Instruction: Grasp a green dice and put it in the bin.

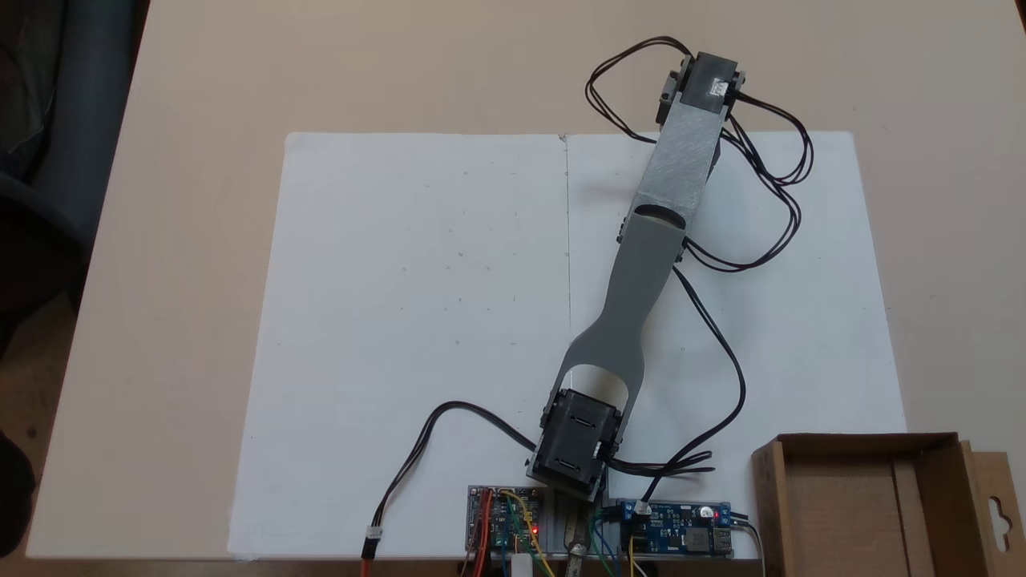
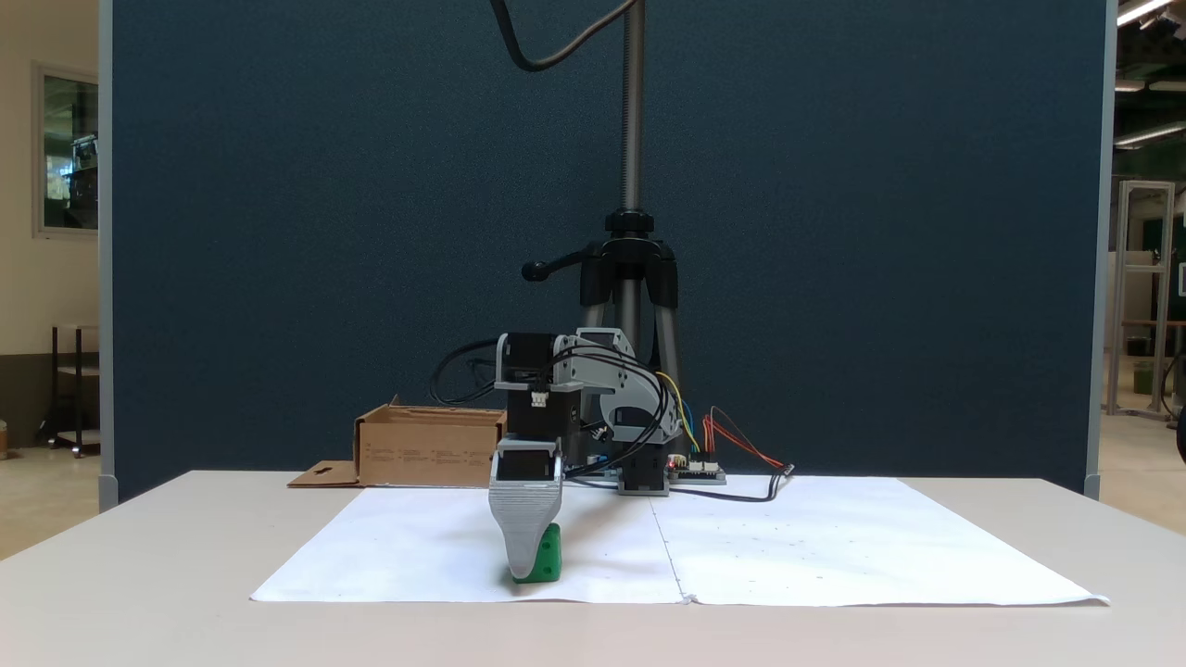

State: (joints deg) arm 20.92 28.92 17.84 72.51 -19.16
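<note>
One small bright green plastic dice [image 2: 547,560], pips recessed, on white paper sheet [image 2: 834,547], well in front of shallow brown cardboard bin [image 2: 426,449]. Grey ribbed plastic gripper [image 2: 524,556] lowered over dice, tip at paper, presumably positioned for a grasp; jaws overlap, so I cannot tell their opening. Bin's matte walls stand upright, awaiting delivery
</note>
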